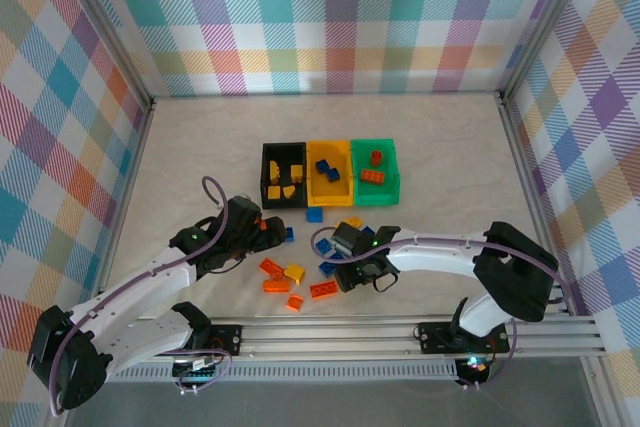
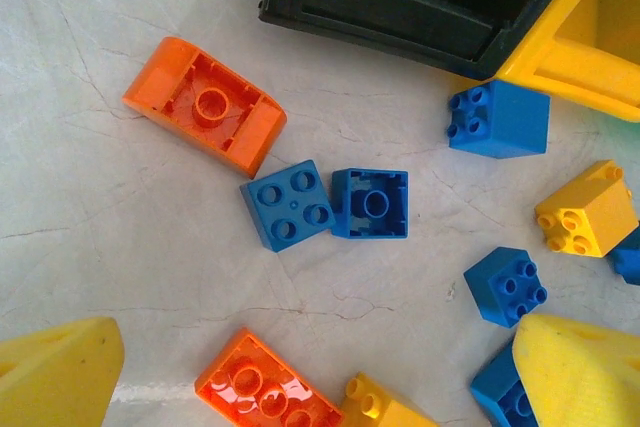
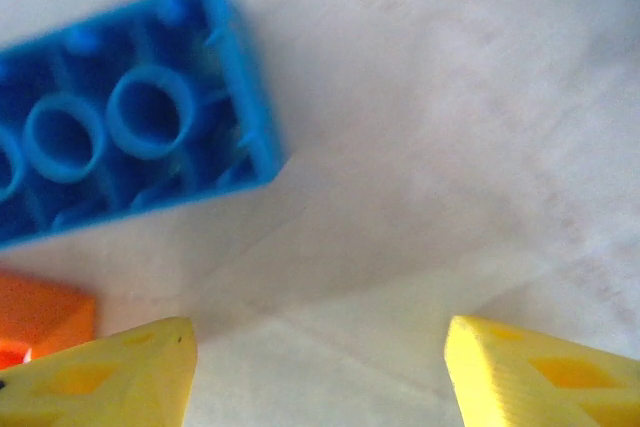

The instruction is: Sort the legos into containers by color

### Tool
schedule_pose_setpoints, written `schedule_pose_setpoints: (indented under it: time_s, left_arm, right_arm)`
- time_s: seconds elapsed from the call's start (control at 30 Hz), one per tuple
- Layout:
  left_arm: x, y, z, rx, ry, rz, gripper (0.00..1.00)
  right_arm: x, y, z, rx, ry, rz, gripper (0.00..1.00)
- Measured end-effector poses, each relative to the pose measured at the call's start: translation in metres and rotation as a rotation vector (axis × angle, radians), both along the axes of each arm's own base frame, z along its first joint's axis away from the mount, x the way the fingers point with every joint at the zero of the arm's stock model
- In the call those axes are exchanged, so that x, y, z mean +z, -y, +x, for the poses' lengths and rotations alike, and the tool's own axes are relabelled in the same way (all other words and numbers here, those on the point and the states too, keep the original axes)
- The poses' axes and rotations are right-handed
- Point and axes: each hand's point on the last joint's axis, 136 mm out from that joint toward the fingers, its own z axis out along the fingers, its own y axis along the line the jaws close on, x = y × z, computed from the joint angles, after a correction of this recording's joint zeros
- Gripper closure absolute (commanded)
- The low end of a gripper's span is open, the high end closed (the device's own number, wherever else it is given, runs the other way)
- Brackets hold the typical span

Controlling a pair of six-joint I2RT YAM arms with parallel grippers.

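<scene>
Loose legos (image 1: 296,272) lie on the table (image 1: 450,167) just before the black bin (image 1: 266,175), which holds yellow ones; the yellow bin (image 1: 330,198) holds blue, the green bin (image 1: 377,197) orange. The left gripper (image 2: 320,372) gapes wide and empty over a blue brick (image 2: 288,205) (its neighbour (image 2: 370,204) lies hollow side up). The right gripper (image 3: 320,367) is parted too, gripping nothing, near a long blue brick (image 3: 130,127).
</scene>
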Motion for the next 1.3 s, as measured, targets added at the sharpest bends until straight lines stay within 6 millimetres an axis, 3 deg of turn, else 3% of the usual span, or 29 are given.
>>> schedule_pose_setpoints:
  time_s: [0.23, 0.43, 0.57, 0.77, 1.07, 1.3]
  left_arm:
    - [-0.001, 0.001, -0.001, -0.005, -0.007, -0.005, 0.0]
    - [-0.002, 0.002, 0.0, -0.006, -0.01, -0.004, 0.0]
    - [-0.004, 0.004, 0.002, -0.006, -0.011, -0.004, 0.0]
    - [-0.004, 0.003, 0.002, -0.004, -0.013, -0.003, 0.0]
    - [-0.004, 0.002, 0.003, 0.0, -0.013, -0.003, 0.0]
    - [-0.004, 0.002, 0.003, 0.0, -0.013, -0.003, 0.0]
  right_arm:
    - [0.011, 0.017, 0.046, -0.129, 0.072, 0.022, 0.35]
    - [0.025, 0.025, 0.075, -0.188, 0.111, 0.057, 0.35]
    - [0.024, 0.024, 0.09, -0.205, 0.111, 0.067, 0.36]
    - [0.0, 0.029, 0.094, -0.207, 0.064, 0.021, 0.4]
    - [0.0, 0.033, 0.096, -0.199, 0.066, 0.014, 0.54]
    - [0.012, 0.029, 0.098, -0.164, 0.095, 0.05, 0.67]
